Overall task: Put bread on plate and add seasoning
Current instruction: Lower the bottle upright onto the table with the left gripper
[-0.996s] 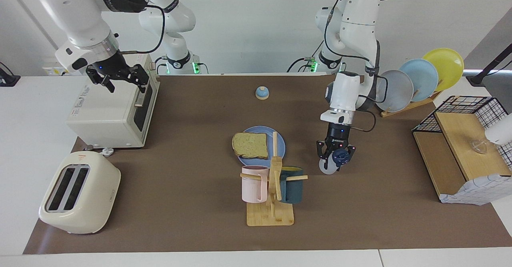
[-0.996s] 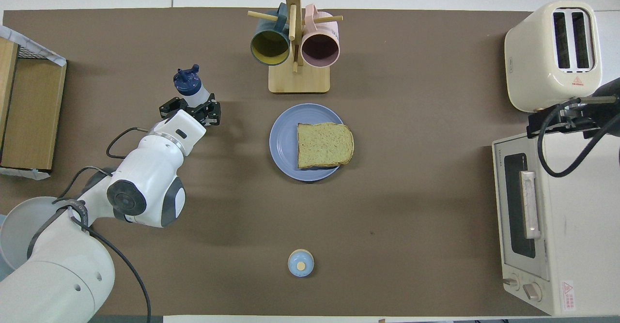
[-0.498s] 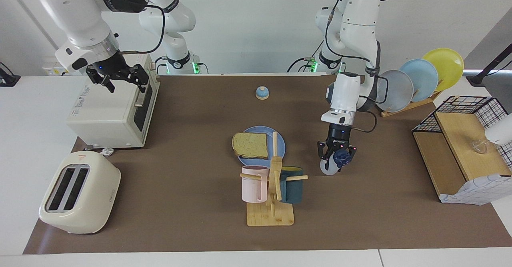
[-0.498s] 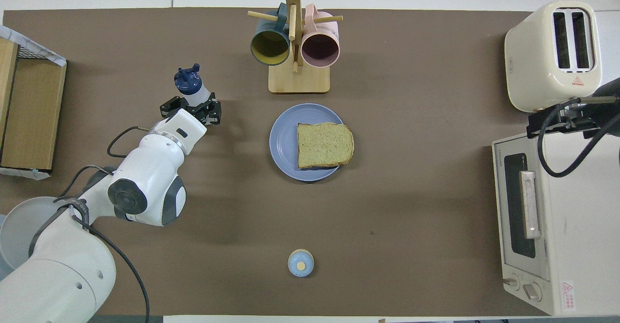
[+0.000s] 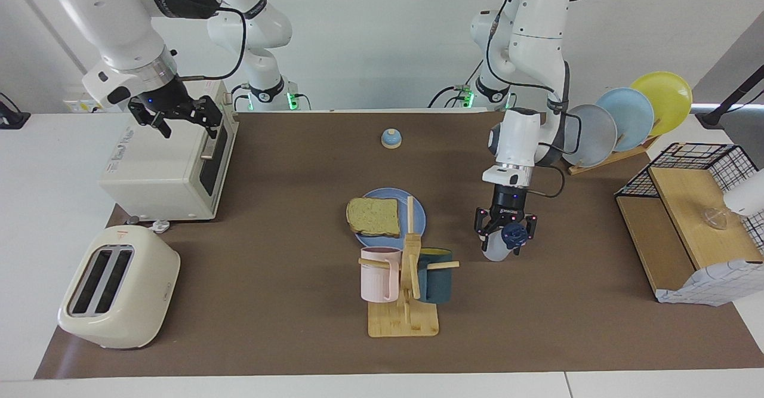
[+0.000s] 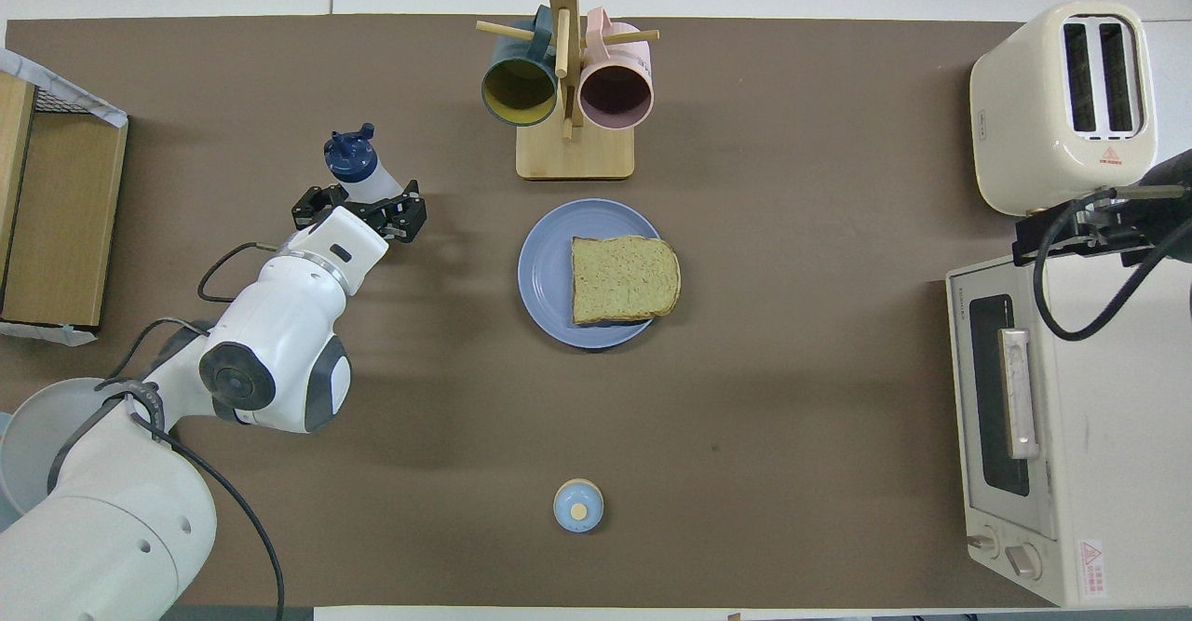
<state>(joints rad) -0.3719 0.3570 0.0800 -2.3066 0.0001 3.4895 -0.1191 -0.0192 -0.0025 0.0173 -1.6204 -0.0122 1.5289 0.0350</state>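
Since a second ago the left gripper has let go of the seasoning: its jaws, then clenched on the bottle's neck, now stand spread to either side of it, and the arm has hardly moved. The bottle stands on the brown mat, apparently leaning a little, though from across the table I cannot tell whether a jaw touches it. It sits well apart from the plate, toward the left arm's end, about level with the mug rack.

The bread lies flat on the plate, one edge overhanging the rim on the side toward the right arm. With the slice plated and the bottle set down, the job looks nearly or fully finished; setting the bottle clear of the plate keeps it from tipping onto the food.

The right gripper waits over the oven, jaws spread and empty.

A brown mat covers most of the white table. On it also stand a toaster, a bell, a rack of upright plates and a wire-and-wood shelf. White walls close the room around the arms.
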